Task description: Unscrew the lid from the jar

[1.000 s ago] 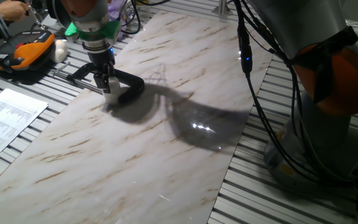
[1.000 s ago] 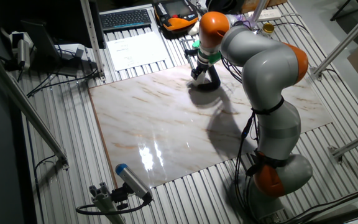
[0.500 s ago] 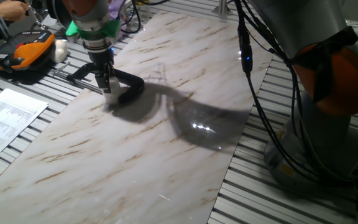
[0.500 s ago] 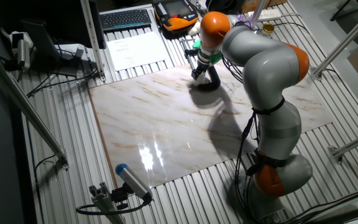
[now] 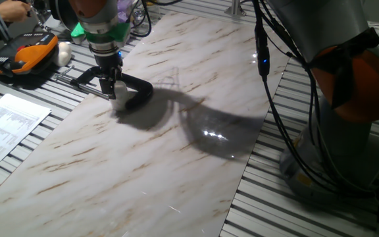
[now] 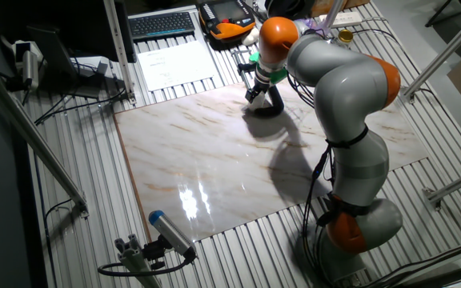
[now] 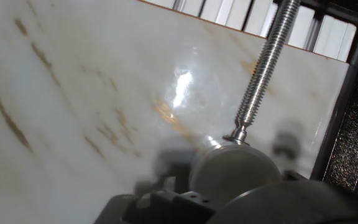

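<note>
Tabletop [image 5: 176, 151]: you are looking at a marble slab.
Clamp [image 5: 133, 89]: a black screw clamp is pinning the jar at the slab's edge.
End effector [image 5: 114, 89]: it is opening wide around the lid.
Jar [image 7: 235, 171]: sitting under the fingers.
Risk: the fingers may slip on the lid.

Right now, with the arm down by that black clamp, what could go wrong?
The gripper is opening around a small whitish jar right beside the clamp, so while twisting, the fingers might bump it. The clamp's screw presses the round top in the hand view; if that hold slips, the jar may just spin.
</note>
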